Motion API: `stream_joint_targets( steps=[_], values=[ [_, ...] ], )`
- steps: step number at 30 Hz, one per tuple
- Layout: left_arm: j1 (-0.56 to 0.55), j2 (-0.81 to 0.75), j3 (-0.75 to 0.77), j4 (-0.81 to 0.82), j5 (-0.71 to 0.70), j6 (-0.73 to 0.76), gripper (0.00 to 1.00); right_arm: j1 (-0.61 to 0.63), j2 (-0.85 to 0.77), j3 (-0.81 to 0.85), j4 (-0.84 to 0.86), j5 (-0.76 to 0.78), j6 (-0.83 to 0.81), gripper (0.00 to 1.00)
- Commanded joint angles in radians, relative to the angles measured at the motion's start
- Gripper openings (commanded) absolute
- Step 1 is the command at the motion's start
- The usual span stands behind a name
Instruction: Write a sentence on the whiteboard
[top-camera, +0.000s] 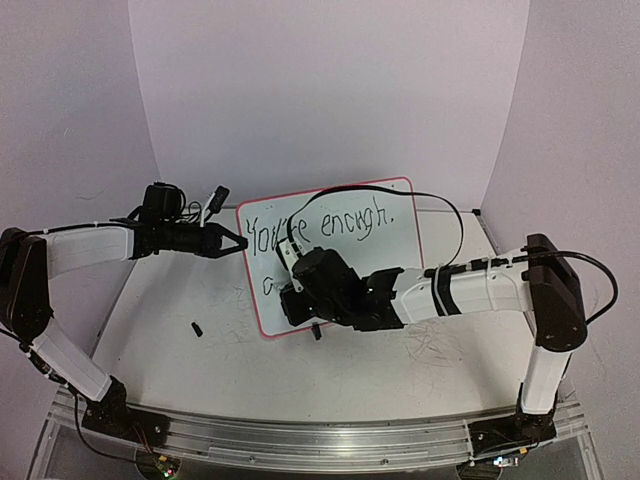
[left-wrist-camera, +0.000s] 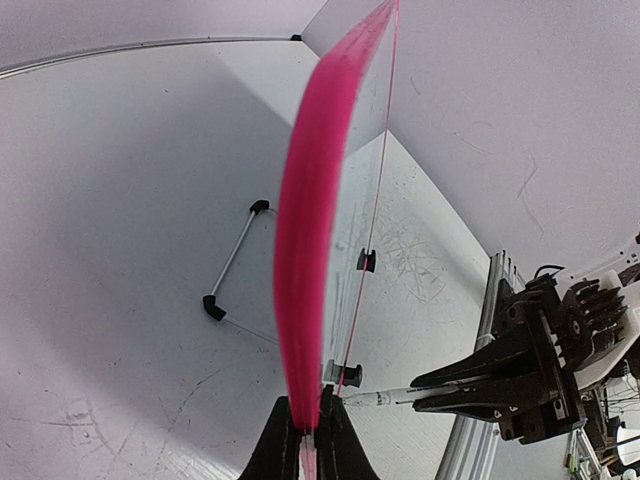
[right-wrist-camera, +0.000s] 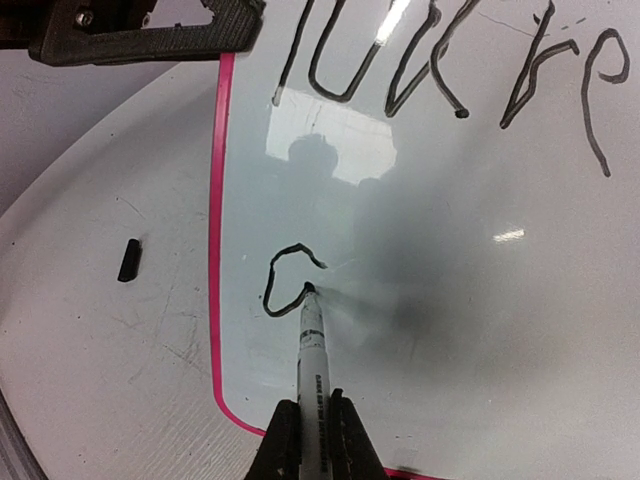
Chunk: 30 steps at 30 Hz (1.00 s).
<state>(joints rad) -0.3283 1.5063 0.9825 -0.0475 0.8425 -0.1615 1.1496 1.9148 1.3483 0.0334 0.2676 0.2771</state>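
Observation:
The whiteboard (top-camera: 390, 250) stands tilted near the table's middle, its red-pink rim (left-wrist-camera: 310, 250) seen edge-on in the left wrist view. My left gripper (top-camera: 232, 243) is shut on the board's left rim (left-wrist-camera: 308, 425). My right gripper (top-camera: 300, 300) is shut on a white marker (right-wrist-camera: 312, 350) whose black tip touches the board (right-wrist-camera: 450, 300) at the end of a curved stroke (right-wrist-camera: 280, 285) low on the left. The sentence's top line "You're enough." (top-camera: 330, 228) is on the board; the right wrist view shows "You're" (right-wrist-camera: 450, 70). The right arm hides part of the lower board.
A small black marker cap (top-camera: 196, 327) lies on the table left of the board, also in the right wrist view (right-wrist-camera: 128, 259). The board's wire stand (left-wrist-camera: 232, 262) and black clip feet (left-wrist-camera: 366, 261) show behind it. White walls enclose the back and sides.

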Motion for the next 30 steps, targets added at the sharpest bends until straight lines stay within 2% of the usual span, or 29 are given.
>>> stream_joint_targets(
  steps=[1, 22, 30],
  values=[
    [-0.018, -0.006, 0.028, 0.006, 0.027, 0.031, 0.00, -0.039, -0.020, 0.034, 0.033, 0.083, 0.002, 0.00],
    [-0.018, -0.005, 0.029, 0.006, 0.030, 0.034, 0.00, -0.052, -0.001, 0.061, 0.042, 0.065, 0.019, 0.00],
    [-0.018, -0.006, 0.028, 0.005, 0.030, 0.036, 0.00, -0.051, -0.012, 0.022, 0.034, 0.030, 0.022, 0.00]
  ],
)
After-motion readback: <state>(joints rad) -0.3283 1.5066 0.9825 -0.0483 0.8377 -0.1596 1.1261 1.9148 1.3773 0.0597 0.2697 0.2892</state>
